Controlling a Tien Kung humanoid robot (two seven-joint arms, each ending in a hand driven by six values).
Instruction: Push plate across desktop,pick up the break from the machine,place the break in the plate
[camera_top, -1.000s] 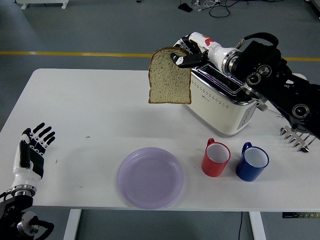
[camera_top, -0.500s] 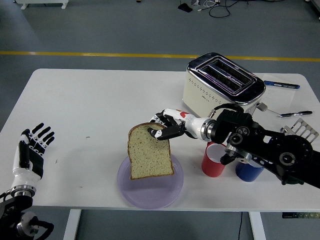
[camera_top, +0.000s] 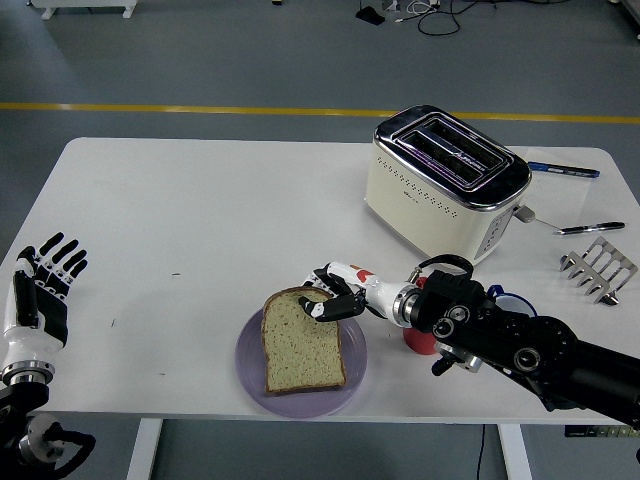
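Note:
A slice of brown bread (camera_top: 303, 342) lies nearly flat on the lilac plate (camera_top: 251, 368) near the table's front edge. My right hand (camera_top: 328, 297) still pinches the slice's top right corner, its fingers curled on the crust. The cream and chrome toaster (camera_top: 447, 183) stands at the back right with both slots empty. My left hand (camera_top: 40, 296) is held up near the table's left edge with fingers spread and nothing in it.
A red mug (camera_top: 417, 337) and a blue mug (camera_top: 507, 300) stand right of the plate, mostly hidden behind my right forearm. A metal toast rack (camera_top: 599, 268) sits at the far right. Two pens (camera_top: 563, 170) lie right of the toaster.
My right hand carried the bread from above the toaster down and left, then lowered it from a tilted hang onto the plate. The left hand shifted slightly left.

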